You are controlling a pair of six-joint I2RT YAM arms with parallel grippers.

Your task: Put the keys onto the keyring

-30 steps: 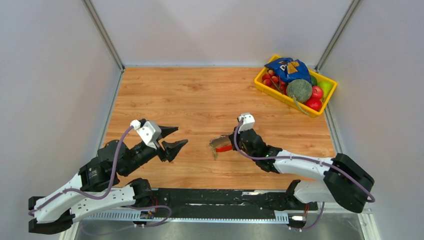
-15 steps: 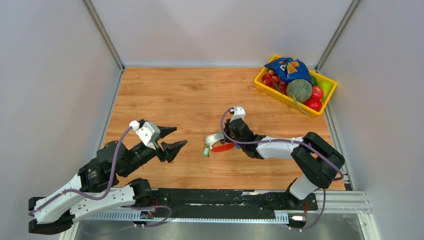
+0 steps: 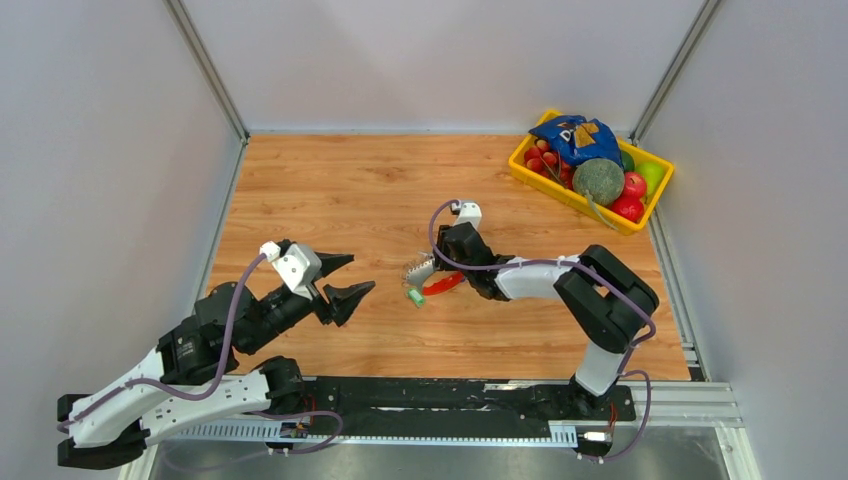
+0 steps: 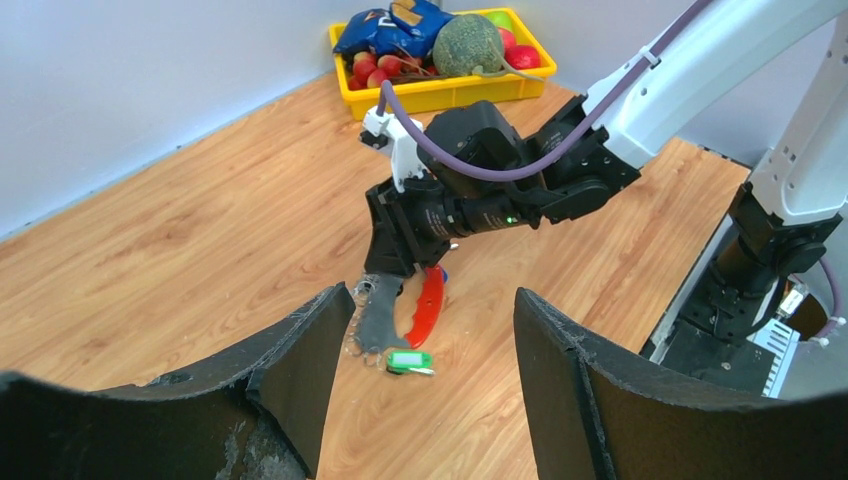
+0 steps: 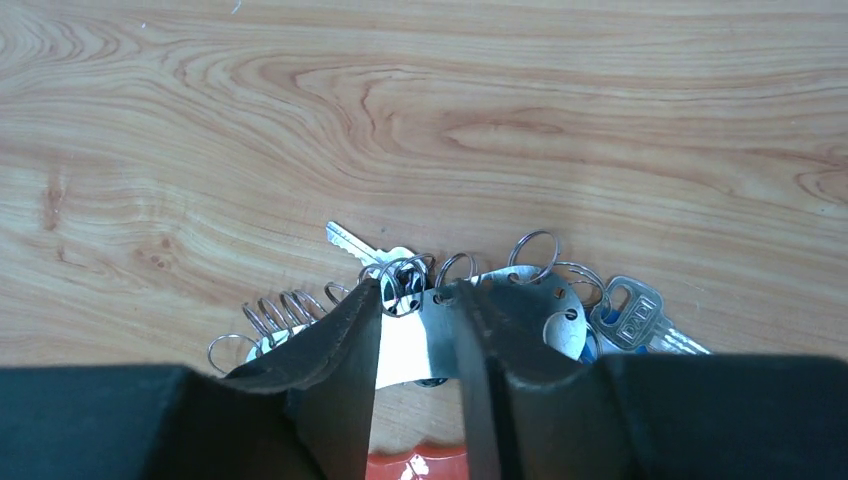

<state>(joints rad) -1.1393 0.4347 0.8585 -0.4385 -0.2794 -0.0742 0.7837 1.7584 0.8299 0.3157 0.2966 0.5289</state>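
Observation:
The keyring is a grey strap [image 3: 421, 270] with a red strip [image 3: 448, 283] and a green tip [image 3: 415, 296]. It lies at my right gripper [image 3: 441, 266] near the table's middle, with the green tip touching the wood. In the right wrist view my right gripper [image 5: 422, 300] is opening at the strap's metal end [image 5: 520, 300], which carries several thin rings [image 5: 533, 252]. A silver key blade [image 5: 350, 243] sticks out beyond the fingers. A second key [image 5: 633, 313] with blue behind it lies at the right. My left gripper [image 3: 345, 280] is open and empty to the left of the strap [image 4: 378, 315].
A yellow tray [image 3: 560, 192] with fruit, a melon and a blue bag stands at the back right corner. Grey walls close in the table on the left, back and right. The right arm [image 4: 620, 130] stretches across the left wrist view.
My right gripper has moved left and farther from the bases with the keyring. The strap has swung down, so its green tip now rests on the table. The left arm has not moved.

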